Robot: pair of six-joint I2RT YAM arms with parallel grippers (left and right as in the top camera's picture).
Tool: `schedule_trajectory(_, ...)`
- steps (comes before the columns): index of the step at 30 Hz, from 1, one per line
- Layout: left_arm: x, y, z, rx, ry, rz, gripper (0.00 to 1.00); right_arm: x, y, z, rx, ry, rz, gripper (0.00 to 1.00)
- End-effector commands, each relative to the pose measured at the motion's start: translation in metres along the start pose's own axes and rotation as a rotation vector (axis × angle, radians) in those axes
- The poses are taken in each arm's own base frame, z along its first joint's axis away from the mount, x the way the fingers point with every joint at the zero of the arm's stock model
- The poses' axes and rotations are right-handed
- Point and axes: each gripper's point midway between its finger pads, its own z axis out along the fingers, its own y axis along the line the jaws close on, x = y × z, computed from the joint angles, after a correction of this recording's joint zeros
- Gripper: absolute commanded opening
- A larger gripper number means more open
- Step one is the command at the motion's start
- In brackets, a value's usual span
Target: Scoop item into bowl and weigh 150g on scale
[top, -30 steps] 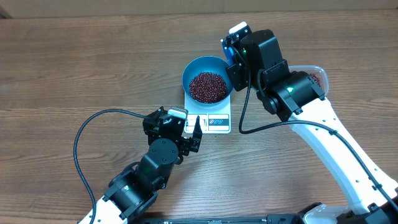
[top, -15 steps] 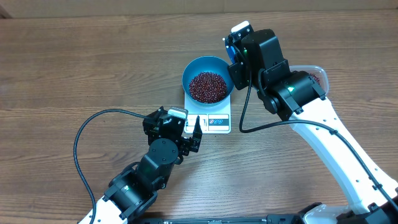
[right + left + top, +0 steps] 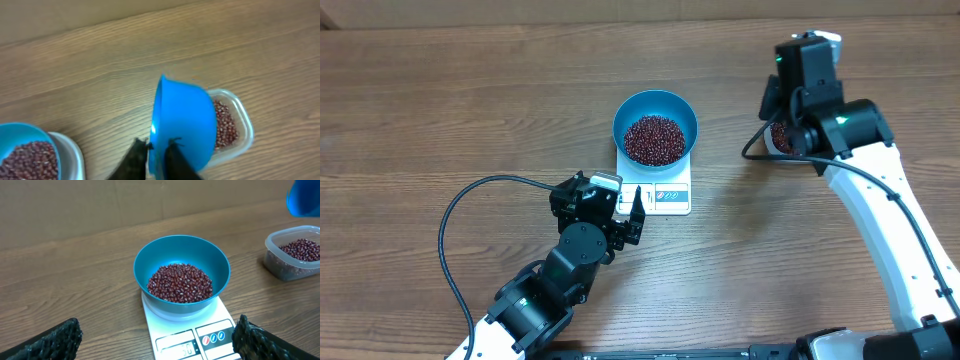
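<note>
While my right claw (image 3: 154, 149) is clamping the blue scoop (image 3: 182, 120) over the clear tub (image 3: 246, 125) of beans (image 3: 222, 127), my left claw (image 3: 157, 325) is hanging wide apart near the scale (image 3: 185, 330).

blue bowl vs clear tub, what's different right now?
The bowl is round and opaque blue; the tub is rectangular and clear. The bowl sits on the scale; the tub sits directly on the table. The right gripper holds the scoop over the tub, nothing over the bowl. Both hold red-brown beans.

Overhead looks straight down; both wrist views look obliquely, sharing the bowl (image 3: 222, 272).
</note>
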Motion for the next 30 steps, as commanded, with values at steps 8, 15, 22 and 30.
schedule_trajectory(8,0.0007,0.0010,0.0000,-0.012,-0.003,-0.015,1.00,-0.0117,0.0030,-0.0122,-0.032,-0.031,0.060,0.76)
schedule_trajectory(15,0.0007,0.0009,0.0000,-0.011,-0.003,-0.015,1.00,-0.0117,0.0030,-0.0122,-0.032,-0.031,0.060,0.77)
schedule_trajectory(22,0.0007,0.0009,0.0000,-0.011,-0.003,-0.015,1.00,-0.0117,0.0030,-0.0122,-0.032,-0.031,0.060,0.78)
schedule_trajectory(30,0.0012,0.0010,0.0000,-0.012,-0.001,-0.014,1.00,-0.0116,0.0030,-0.0122,-0.032,-0.031,0.060,0.88)
